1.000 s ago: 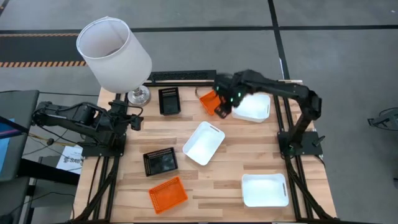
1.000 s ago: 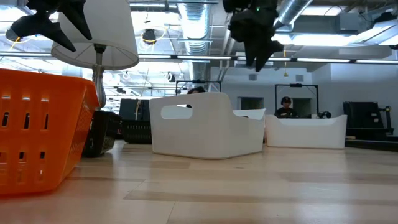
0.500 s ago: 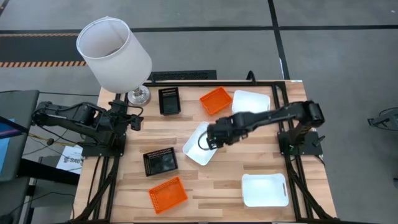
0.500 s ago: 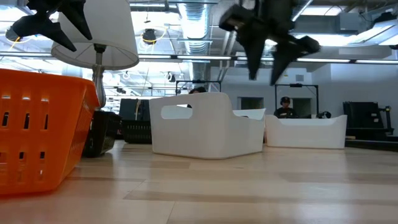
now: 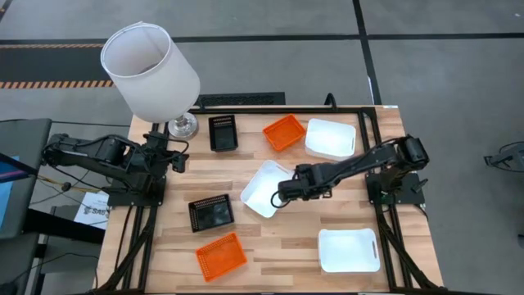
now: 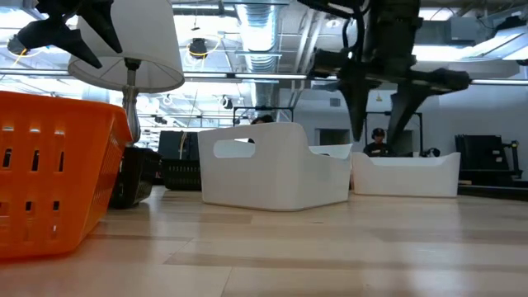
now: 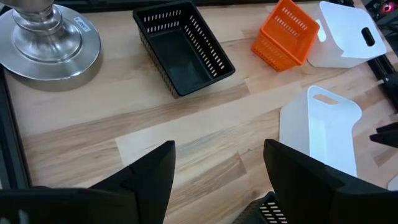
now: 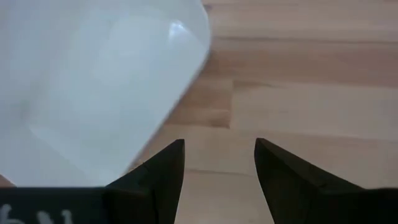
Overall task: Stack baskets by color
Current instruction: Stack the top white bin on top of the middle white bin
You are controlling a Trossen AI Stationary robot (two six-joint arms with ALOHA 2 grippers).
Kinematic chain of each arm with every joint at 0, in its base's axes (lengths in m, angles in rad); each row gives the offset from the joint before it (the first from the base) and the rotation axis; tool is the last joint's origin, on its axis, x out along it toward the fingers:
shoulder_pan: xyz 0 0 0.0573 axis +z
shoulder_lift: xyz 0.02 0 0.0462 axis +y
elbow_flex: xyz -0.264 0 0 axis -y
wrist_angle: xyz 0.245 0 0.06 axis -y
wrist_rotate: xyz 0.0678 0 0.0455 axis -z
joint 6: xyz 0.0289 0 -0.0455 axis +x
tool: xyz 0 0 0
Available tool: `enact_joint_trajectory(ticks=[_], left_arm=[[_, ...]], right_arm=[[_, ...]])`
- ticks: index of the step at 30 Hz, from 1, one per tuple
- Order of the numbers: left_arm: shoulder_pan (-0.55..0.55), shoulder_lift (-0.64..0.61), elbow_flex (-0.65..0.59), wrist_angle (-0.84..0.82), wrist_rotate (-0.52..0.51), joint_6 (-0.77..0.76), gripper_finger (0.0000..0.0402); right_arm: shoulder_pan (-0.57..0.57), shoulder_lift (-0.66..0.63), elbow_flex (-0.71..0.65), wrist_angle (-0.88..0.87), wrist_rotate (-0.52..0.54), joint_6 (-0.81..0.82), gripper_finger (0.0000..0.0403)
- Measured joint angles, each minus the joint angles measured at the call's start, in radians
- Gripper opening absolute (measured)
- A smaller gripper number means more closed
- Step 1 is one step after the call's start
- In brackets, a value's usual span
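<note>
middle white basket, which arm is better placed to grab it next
The right. The right gripper hangs open by the middle white basket's near edge, empty. The left gripper waits open by the lamp base, farther away, so it is probably the poorer choice.

Wooden table (image 5: 327, 221) with baskets (image 5: 266, 188), lamp (image 5: 182, 125)

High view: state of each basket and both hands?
Left hand: open, empty, parked near lamp base.
Right hand: open, empty, over centre white basket.
White baskets: all single, unstacked.
Orange baskets: two visible, apart.
Black baskets: two visible, apart.
</note>
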Motion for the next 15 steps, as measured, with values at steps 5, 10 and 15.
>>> enact_joint_trajectory(ticks=[5, 10, 15], left_arm=[[0.0, 0.0, 0.0, 0.0, 0.0, 0.0, 0.0233], [0.0, 0.0, 0.0, -0.001, 0.0, 0.0, 0.0233], [0.0, 0.0, 0.0, 0.0, 0.008, 0.013, 0.0233]], right_arm=[[-0.019, 0.023, -0.002, 0.05, 0.002, -0.005, 0.0213], [-0.039, 0.068, 0.001, 0.099, 0.001, -0.018, 0.0209], [-0.042, 0.08, -0.003, 0.19, -0.035, -0.034, 0.0208]])
